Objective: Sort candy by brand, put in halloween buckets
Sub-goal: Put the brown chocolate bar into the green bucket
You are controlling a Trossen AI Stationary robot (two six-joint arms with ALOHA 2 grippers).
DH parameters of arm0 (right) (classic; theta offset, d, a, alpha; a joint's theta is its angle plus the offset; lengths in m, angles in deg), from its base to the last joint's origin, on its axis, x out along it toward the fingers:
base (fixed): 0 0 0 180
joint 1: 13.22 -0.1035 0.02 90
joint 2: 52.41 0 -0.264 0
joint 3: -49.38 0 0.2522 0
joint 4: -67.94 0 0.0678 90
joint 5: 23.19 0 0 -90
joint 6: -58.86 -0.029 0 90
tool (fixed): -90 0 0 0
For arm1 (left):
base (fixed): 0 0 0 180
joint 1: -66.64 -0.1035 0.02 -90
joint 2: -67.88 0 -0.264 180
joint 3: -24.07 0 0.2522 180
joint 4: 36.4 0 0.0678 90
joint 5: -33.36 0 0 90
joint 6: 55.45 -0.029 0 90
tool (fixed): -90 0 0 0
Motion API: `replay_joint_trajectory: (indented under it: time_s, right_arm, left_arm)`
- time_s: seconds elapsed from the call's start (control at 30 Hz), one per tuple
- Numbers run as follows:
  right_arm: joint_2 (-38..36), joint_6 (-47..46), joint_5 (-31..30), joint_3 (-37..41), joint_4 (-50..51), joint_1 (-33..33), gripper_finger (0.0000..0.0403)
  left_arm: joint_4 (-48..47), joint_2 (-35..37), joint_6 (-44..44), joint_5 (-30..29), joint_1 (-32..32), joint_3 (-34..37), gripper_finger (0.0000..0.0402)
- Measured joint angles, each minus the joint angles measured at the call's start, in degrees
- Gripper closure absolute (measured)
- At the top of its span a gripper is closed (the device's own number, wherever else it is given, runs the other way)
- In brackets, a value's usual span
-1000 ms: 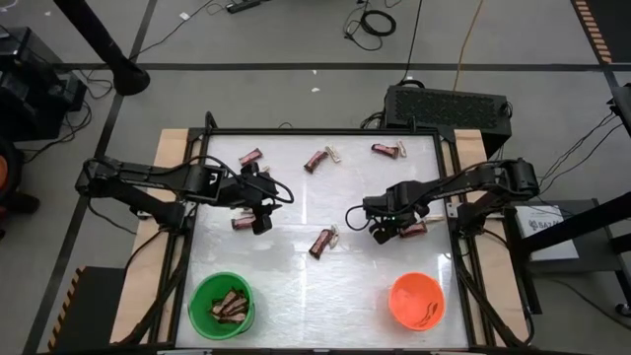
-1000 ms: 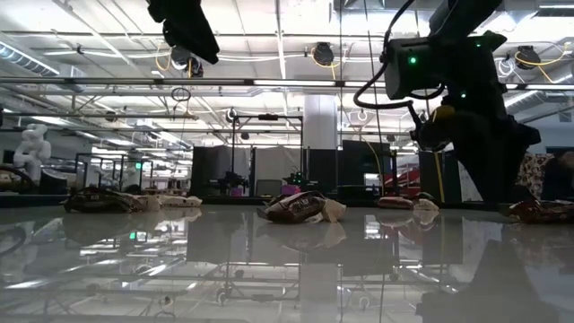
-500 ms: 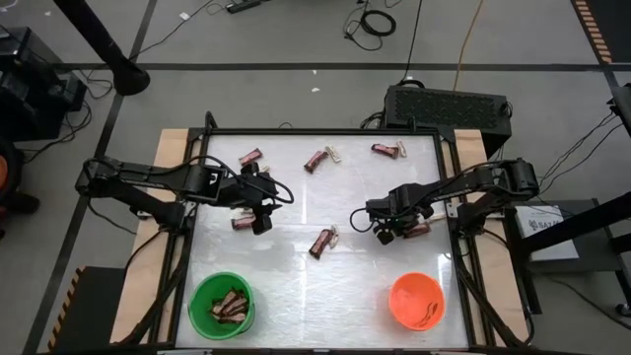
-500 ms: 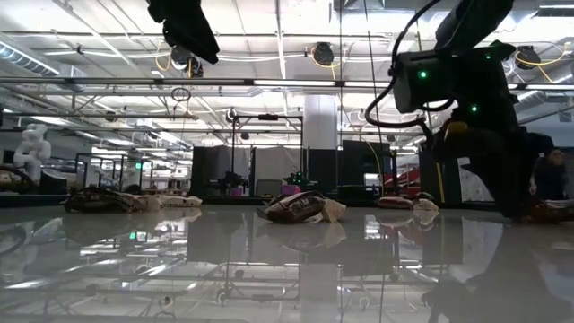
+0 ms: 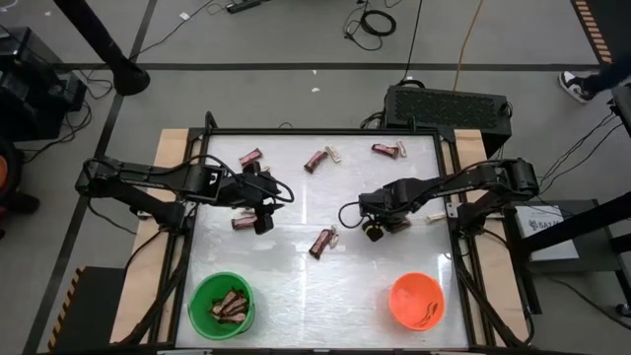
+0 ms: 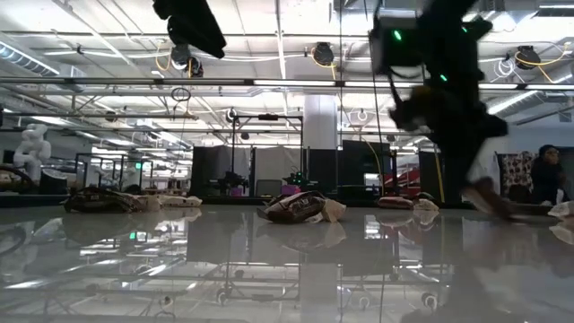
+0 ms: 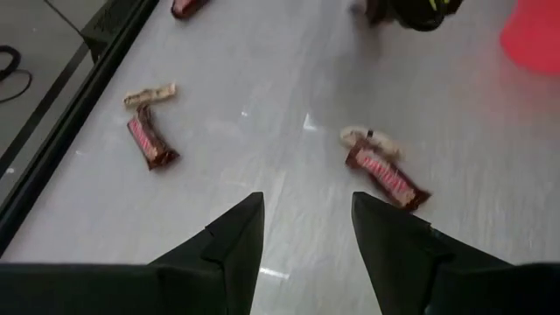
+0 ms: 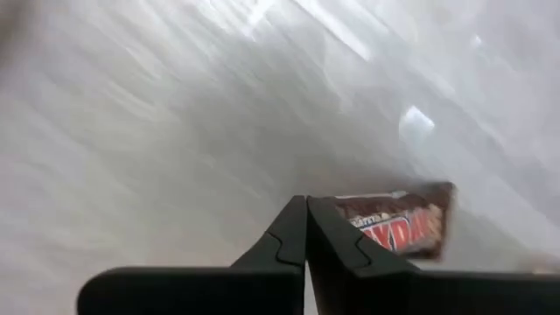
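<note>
Wrapped candy bars lie scattered on the white table (image 5: 296,286): dark reddish-brown ones (image 5: 249,156) (image 5: 320,243) and pale ones (image 5: 335,154). The green bucket (image 5: 222,304) at the near left holds several brown bars. The orange bucket (image 5: 416,301) stands at the near right. My right gripper (image 5: 375,233) is right of centre, pointing down and shut on a reddish-brown bar (image 8: 398,223). My left gripper (image 5: 259,222) hangs open above the table's left half, over a brown bar (image 5: 240,224). Ahead of it lie a brown bar (image 7: 385,172) and a pale piece (image 7: 366,138). My right gripper pinches the reddish-brown bar by one end of its wrapper (image 8: 337,208) between its two fingertips, which come from above and point down. The rest of the bar sticks out sideways past the fingers. In the low view the bar (image 6: 491,196) shows blurred and slanted under the gripper, just above the table.
More bars lie along the far edge (image 5: 386,150) and at the centre (image 7: 150,140). A pale candy (image 6: 565,208) lies on the table at the right. The table's raised frame (image 5: 197,197) runs along its sides. A person stands in the room behind (image 6: 543,175).
My right gripper has shut on the end of the reddish-brown bar, then risen and shifted a little toward the table's left. The bar has left the spot where it lay and gone with the gripper.
</note>
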Motion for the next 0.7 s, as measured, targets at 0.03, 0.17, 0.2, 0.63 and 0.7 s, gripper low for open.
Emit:
replay_joint_trajectory:
  time_s: [0.03, 0.17, 0.2, 0.63, 0.7]
  right_arm:
    - [0.0, 0.44, -0.31, -1.56, -0.01, -0.02, 0.0402]
    - [0.0, 2.87, -0.64, -7.85, -0.03, 0.01, 0.0403]
    - [0.0, 3.47, -0.62, -9.43, -0.03, -0.01, 0.0403]
    - [-0.02, 10.99, 0.54, -25.5, -8.69, -0.02, 0.0403]
    - [-0.02, 12.27, 2.65, -25.97, -12.23, 0.01, 0.0402]
  left_arm:
    - [0.57, 0.02, -0.04, 0.0, 0.0, 0.0, 0.022]
    - [1.66, 0.02, 0.04, 0.0, 0.0, 0.0, 0.022]
    - [1.54, 0.02, 0.05, 0.0, 0.0, 0.01, 0.022]
    - [14.58, -1.25, -3.07, 3.55, 2.01, 0.07, 0.022]
    - [17.65, -1.91, -3.19, 3.16, 2.01, 0.07, 0.022]
